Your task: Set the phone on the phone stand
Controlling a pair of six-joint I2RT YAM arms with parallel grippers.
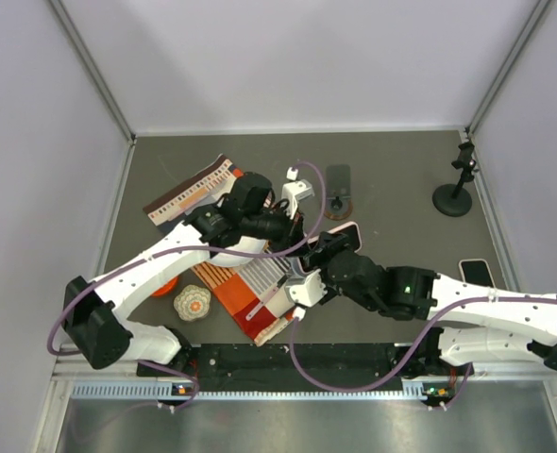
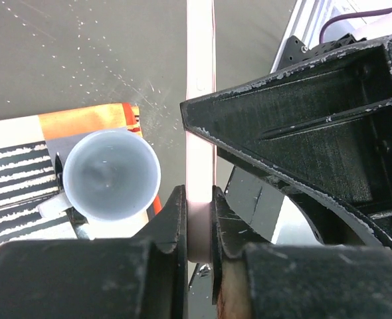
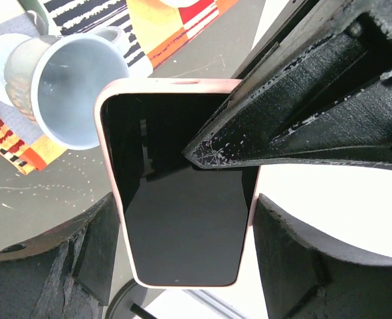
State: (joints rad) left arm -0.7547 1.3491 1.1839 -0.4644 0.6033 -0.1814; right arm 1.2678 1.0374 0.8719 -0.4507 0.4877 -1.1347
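The phone has a pink case and a dark screen and is held above the table's middle. My left gripper is shut on its front and back faces, with the phone seen edge-on in the left wrist view. My right gripper meets it from the other side. In the right wrist view its fingers lie against the phone's two long edges. The black phone stand is at the far right, well away from both grippers.
A white mug sits on a striped and orange cloth below the grippers. The same striped cloth stretches to the left. A second phone lies at the right edge. A dark flat object lies behind the grippers, and a small patterned ball is near left.
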